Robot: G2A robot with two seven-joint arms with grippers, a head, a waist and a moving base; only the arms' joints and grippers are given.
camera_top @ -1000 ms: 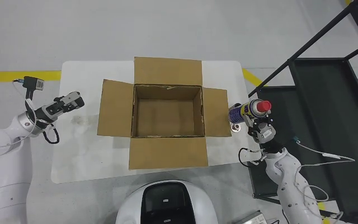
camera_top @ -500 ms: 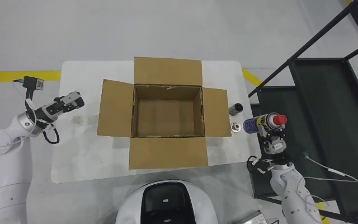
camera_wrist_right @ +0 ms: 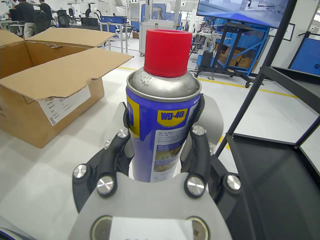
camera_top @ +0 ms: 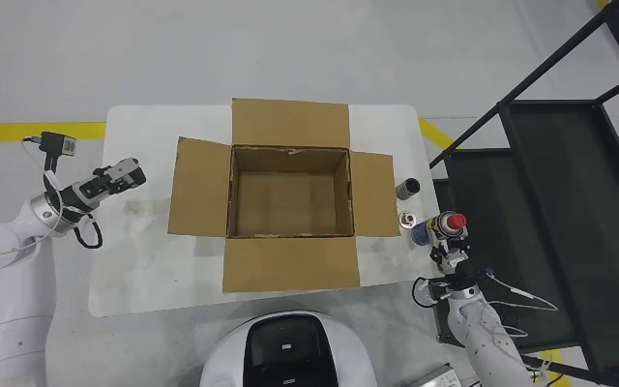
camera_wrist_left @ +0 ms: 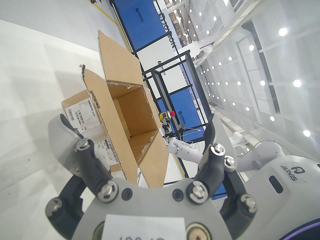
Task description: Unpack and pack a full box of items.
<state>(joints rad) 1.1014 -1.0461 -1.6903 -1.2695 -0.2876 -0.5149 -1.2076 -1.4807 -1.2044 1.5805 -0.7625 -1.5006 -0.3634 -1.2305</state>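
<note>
Box (camera_top: 290, 123): open on table (camera_top: 145, 271), four flaps folded out.
Right gripper (camera_wrist_right: 163, 118): fingers clamped on can (camera_wrist_right: 166, 51), red cap on. Held right of box, off near corner of right flap.
Left gripper (camera_wrist_left: 137, 123): fingers spread wide, well left of box.
Dark cylinder (camera_top: 410, 187): just beside box's right flap.

Box (camera_top: 290, 203) sat centred on the table (camera_top: 145, 261). Right of it, just past the table's edge, was the spray can (camera_top: 447, 227), rack (camera_top: 542, 193) beyond.
</note>
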